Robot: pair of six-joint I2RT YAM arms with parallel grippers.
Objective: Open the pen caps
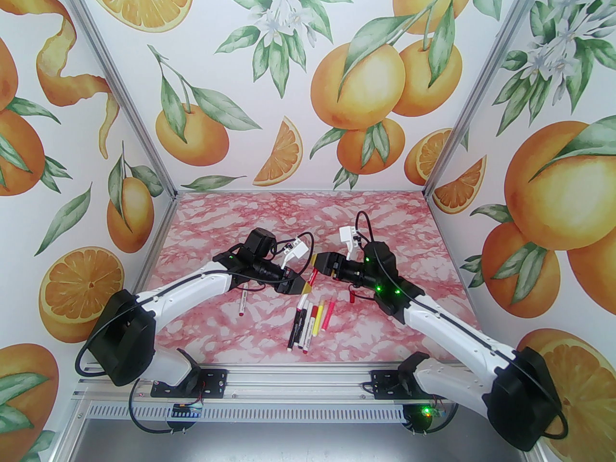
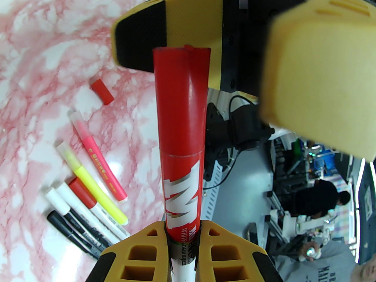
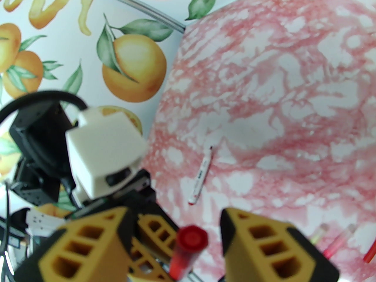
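Pink marble table (image 1: pixel 216 315), orange-print walls (image 1: pixel 96 161); both grippers meet at one marker mid-table.

Top view: left gripper (image 1: pixel 306 287) holds the marker (image 1: pixel 314 272) tilted up off the table, right gripper (image 1: pixel 316 262) at its upper end. A bunch of pens (image 1: pixel 310 320) lies just nearer, one lone pen (image 1: pixel 241 303) well left, a loose red cap (image 1: pixel 352 298) to the right. Left wrist: fingers (image 2: pixel 223 245) clamped tight on the barrel, red cap (image 2: pixel 180 98) on, its tip between the right gripper's spread pads (image 2: pixel 141 37). Right wrist: jaws wide, red cap (image 3: pixel 191 239) between them, gap on each side.
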